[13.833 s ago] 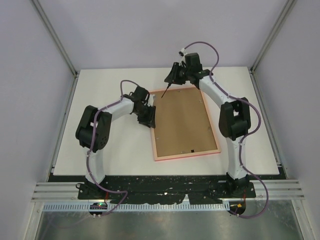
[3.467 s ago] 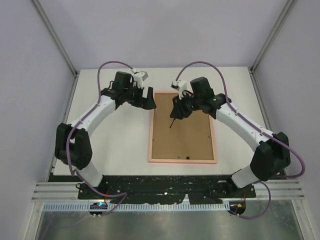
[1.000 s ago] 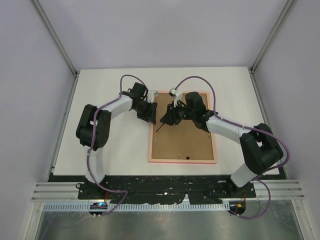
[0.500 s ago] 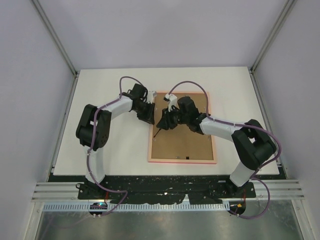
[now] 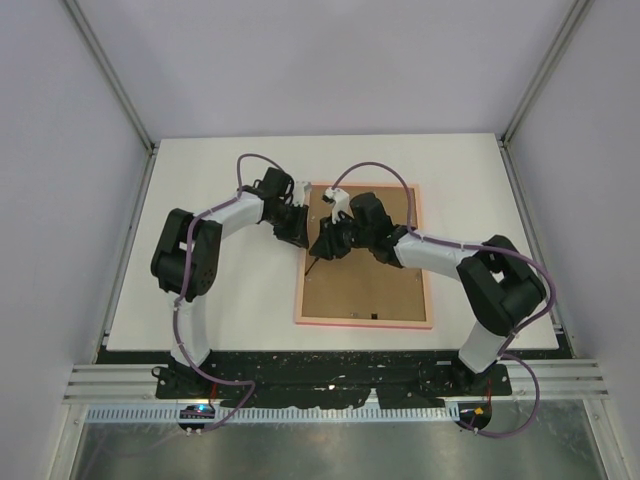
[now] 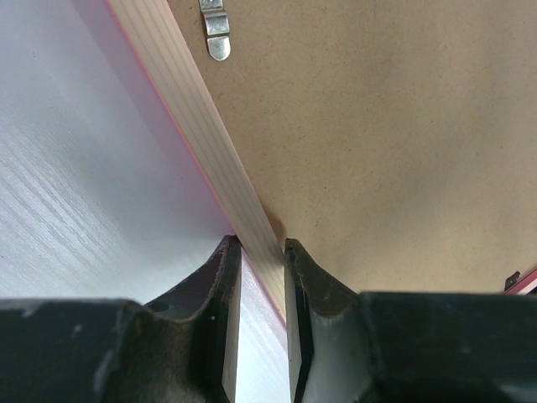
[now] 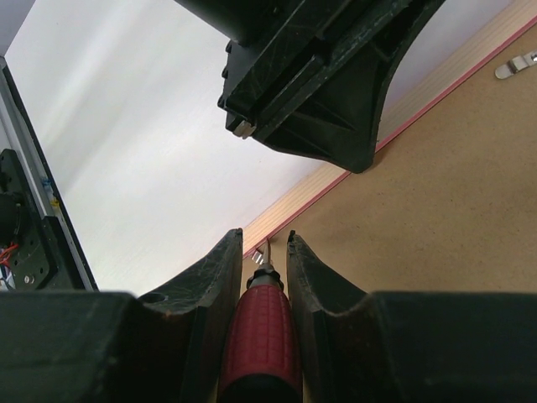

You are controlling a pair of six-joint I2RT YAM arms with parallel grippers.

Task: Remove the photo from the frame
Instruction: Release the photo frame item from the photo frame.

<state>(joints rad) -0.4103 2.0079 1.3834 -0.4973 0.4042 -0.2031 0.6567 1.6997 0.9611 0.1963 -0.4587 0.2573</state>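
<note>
Since the frame (image 5: 365, 322) lies face down on the white table (image 5: 220, 300), the photo cannot be seen. It is judged to be shut in under the brown backing board (image 5: 370, 285), which fills the frame's opening.

The frame is set slightly right of the table's middle, with its long sides running near to far. Only a thin bright-pink outer edge and a paler rim are shown around the board. A small metal retaining tab (image 6: 216, 35) is seen lying over the board's edge on the left rail.

That rail is pinched near its middle by the left gripper (image 6: 257, 252), which is closed narrowly across it, one finger on the table side and one on the board side. Just beside it, over the board, the right gripper (image 7: 264, 239) is clamped on a red-handled tool (image 7: 261, 336). The tool's thin metal tip (image 7: 267, 249) is aimed at the seam between rail and board.

Several failures can be expected from here:
- **Slipping tip:** the tip may skid along the seam, so that the board is gouged.
- **Tip driven too deep:** the print beneath may be scratched or creased.
- **Levering against turned-in tabs:** board and print may be bent together.
- **Weak pinch on the rail:** the frame may be slid or twisted on the smooth table.
- **Crowded grippers:** they stand so near each other that a collision is possible.
</note>
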